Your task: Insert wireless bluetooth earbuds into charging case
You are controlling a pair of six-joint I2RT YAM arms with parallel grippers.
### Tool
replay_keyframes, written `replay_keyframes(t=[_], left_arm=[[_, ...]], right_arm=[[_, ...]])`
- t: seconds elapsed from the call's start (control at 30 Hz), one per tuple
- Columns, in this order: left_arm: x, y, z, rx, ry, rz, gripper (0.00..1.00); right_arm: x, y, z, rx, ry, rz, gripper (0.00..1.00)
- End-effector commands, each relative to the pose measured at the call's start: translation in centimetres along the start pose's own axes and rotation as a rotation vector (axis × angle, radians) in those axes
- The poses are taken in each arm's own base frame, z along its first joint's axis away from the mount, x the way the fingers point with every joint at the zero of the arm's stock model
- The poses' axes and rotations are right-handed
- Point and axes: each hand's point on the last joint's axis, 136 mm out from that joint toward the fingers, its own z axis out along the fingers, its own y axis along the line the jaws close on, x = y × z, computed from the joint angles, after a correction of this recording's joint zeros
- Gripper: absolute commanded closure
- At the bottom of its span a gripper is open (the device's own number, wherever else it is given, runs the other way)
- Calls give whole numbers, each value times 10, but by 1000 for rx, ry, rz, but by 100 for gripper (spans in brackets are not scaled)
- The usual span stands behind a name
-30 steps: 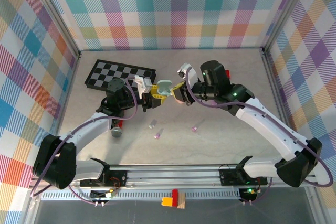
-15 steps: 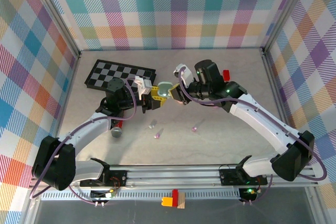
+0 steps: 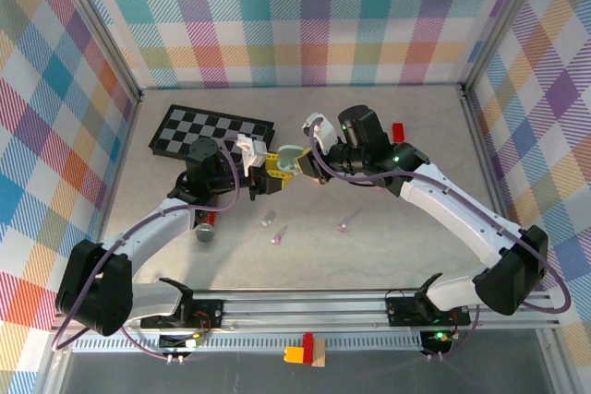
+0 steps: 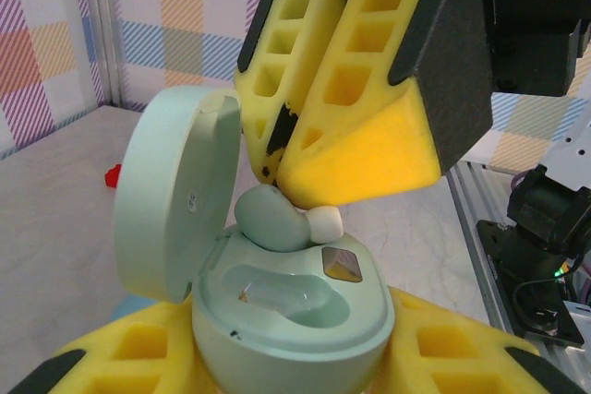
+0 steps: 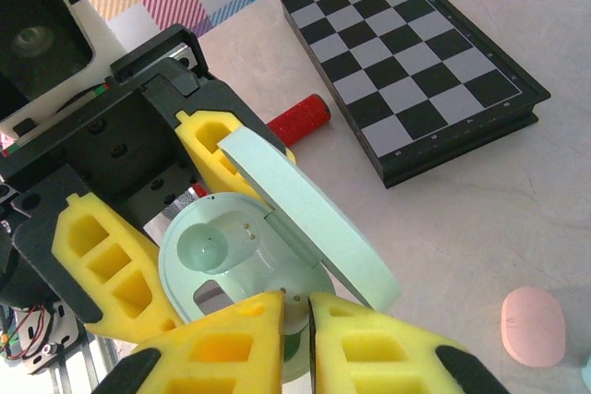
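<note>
The left hand (image 3: 273,171) is clamped narrow on a charging case (image 4: 295,320). The case is a smooth, pebble-shaped shell of pale mint-green plastic, seated between the hand's yellow foam pads (image 4: 129,348) at the bottom of the left wrist view. Its round lid (image 4: 171,191) stands flipped open on the left side of that frame. The lid is matte outside and rises nearly upright from its hinge. Inside the base is a glossy moulded hollow, with a small gold-coloured contact plate (image 4: 342,265) set toward its right.

The right hand (image 5: 297,311) reaches down from the upper part of the left wrist view. Its jaws are drawn almost together and its fingers are blocks of porous yellow foam with square cut-outs, backed by black plastic. Pinched at their tips is a pale green earbud (image 4: 275,219), a rounded, bean-like body with a whitish tip pointing right. It sits just above the case's open hollow, beside the inner face of the lid and directly below the right hand's fingertips. Whether it already touches the rim of the hollow cannot be told.

A folding chessboard (image 5: 411,62) with a black frame lies on the pale, faintly marbled surface (image 5: 443,228) at the upper right of the right wrist view. A knurled red cylinder (image 5: 300,119) lies left of it. A smooth pink case (image 5: 533,325) rests at the lower right. In the top view, loose purple earbuds (image 3: 275,238) lie on the surface below centre, well apart from both hands.
</note>
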Motion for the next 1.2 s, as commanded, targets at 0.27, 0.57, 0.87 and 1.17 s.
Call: replay_keyframes(t=[0.27, 0.57, 0.87, 1.17], left_arm=[[-28, -11, -1, 37, -54, 88, 64], [-28, -11, 0, 42, -56, 84, 64], [-30, -11, 0, 46, -65, 82, 64], [-30, -9, 0, 36, -76, 90, 64]], right_arm=[[-22, 1, -12, 30, -69, 28, 75], [-30, 1, -21, 31, -112, 77, 66], [-31, -9, -21, 45, -123, 165, 59], [-25, -10, -21, -25, -108, 281, 47]])
